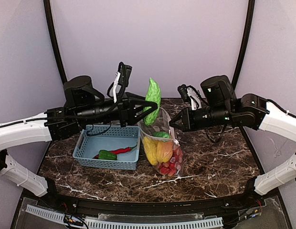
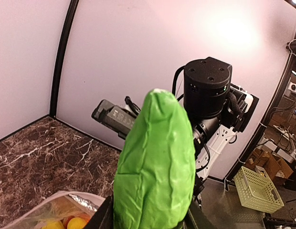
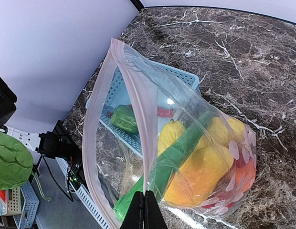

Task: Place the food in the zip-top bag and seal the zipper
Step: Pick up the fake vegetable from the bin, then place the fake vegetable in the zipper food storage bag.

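Green leafy toy (image 1: 153,97) upright in left pincer (image 1: 147,109) — arm (image 1: 90,112) level above bag (image 1: 163,145).

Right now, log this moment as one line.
left pincer: grips leafy green, raised | right pincer: shut on zip-top bag rim, mouth open | basket: red chili, green pepper

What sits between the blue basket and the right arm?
The bag, holding food, hangs between the basket and the right arm; the top view shows it.

Evenly bright and mostly sharp, with a glare patch on the wall (image 2: 234,31).
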Controlling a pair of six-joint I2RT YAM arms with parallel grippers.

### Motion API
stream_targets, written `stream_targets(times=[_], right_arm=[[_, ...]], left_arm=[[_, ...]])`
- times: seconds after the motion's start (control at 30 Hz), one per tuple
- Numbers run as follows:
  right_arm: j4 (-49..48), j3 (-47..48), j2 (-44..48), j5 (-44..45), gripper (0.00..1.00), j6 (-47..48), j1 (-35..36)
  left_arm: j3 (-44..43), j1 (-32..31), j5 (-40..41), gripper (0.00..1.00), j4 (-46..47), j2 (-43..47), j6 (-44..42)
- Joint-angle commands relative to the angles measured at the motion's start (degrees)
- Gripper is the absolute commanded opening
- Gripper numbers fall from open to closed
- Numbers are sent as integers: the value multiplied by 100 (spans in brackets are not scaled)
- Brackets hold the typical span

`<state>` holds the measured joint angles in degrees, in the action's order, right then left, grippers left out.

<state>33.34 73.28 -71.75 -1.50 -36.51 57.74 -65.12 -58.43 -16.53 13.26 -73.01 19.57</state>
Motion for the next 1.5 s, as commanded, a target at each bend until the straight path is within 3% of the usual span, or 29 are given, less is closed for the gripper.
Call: stream_targets(times=[0.0,0.47,0.63,0.77,0.97,1.23,1.47], right_arm=[[-171,117,102,-35,0,-18,18],[-208,24,309,0,0,-62,12],[-226,3,332,-26,0,-69,18],[-234,3,343,-26,0,-78,16],[-242,-30,384,-17,0,-93,16],[-245,-24,363,-8,0,-93,18],[-254,-35,337,9,0,-100,17]], left_arm=[[-54,-6,178,41,1150,-251,-306],[324,162,253,43,856,-797,-794],[349,357,134,46,370,-905,-877],[149,383,78,50,-20,-1011,-986],[10,391,85,66,-280,-1032,-1006],[-132,390,66,68,-391,-870,-879],[-526,419,-83,72,-1053,-550,-511]])
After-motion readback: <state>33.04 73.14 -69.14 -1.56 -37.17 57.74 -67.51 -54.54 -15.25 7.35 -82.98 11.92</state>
